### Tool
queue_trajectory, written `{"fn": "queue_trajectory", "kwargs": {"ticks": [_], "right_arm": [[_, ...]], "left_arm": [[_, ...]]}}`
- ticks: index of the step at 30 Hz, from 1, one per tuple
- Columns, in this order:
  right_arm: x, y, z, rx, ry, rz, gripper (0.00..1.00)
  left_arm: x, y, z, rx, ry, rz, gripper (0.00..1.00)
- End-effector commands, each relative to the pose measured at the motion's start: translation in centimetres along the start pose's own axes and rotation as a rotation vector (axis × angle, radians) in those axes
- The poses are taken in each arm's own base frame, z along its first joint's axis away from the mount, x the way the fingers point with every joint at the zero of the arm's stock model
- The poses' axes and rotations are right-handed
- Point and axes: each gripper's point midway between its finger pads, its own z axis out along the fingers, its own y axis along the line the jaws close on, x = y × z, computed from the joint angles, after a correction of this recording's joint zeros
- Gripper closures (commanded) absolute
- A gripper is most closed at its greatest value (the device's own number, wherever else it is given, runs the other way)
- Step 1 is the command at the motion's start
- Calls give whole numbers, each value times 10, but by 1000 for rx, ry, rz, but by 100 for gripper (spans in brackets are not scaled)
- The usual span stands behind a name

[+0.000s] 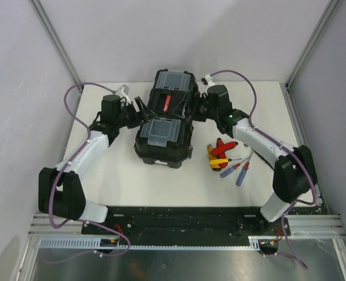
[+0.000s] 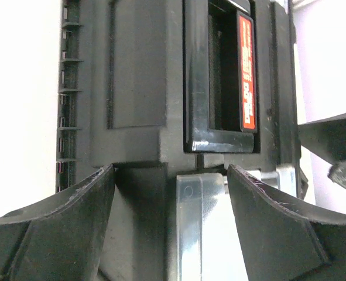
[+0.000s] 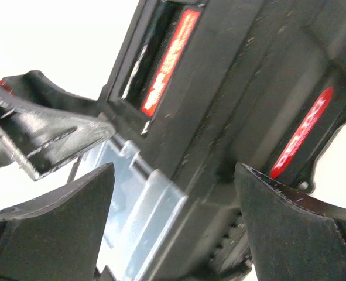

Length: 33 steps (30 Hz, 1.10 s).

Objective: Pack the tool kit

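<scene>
Both pairs of jaws are spread wide with nothing clamped: left gripper [image 1: 139, 111] and right gripper [image 1: 197, 108] flank the lid-down toolbox [image 1: 167, 137] mid-table. It looks rigid, bulky, smooth plastic and probably heavy, so grab the handle [image 1: 165, 103] or squeeze both sides. Screwdrivers [image 1: 228, 161] lie loose beside it, right side.

Noted: toolbox [image 1: 154, 153] was matt, scuffed black plastic, glossy at handle [image 2: 247, 76]; lid compartments [image 1: 174, 80] clear plastic; left claw [image 2: 170, 170] matt black, rough-edged.
</scene>
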Motion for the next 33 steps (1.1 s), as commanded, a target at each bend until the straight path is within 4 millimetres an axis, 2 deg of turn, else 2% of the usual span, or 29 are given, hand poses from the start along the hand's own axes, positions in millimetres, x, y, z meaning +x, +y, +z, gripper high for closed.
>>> {"fn": "queue_trajectory", "kwargs": {"ticks": [1,3,7,15,17,20,23,26,30,33], "right_arm": [[-10,18,-44,-54,-90,-190,14],[1,-3,-55,-68,-95,-222,15],[4,-23,-66,-104,-118,-279,19],[5,-43,-69,-89,-91,-302,33],[3,-44,-66,-92,-97,-305,40],[2,-56,-62,-63,-97,-318,53],[2,-75,-61,-41,-78,-375,58],[-1,-86,-62,-75,-63,-423,55],[-12,-88,-70,-120,-81,-505,41],[-12,-88,-70,-163,-62,-575,32]], "left_arm": [[39,-56,-12,225,167,1,20],[39,-52,-13,219,162,5,19],[39,-48,-14,213,162,5,19],[30,-45,-17,207,136,15,17],[28,-43,-17,202,129,16,16],[26,-41,-17,198,128,14,16],[23,-38,-16,195,126,13,16],[24,-37,-15,195,132,14,16],[23,-35,-15,195,134,20,16],[22,-34,-15,194,135,23,16]]}}
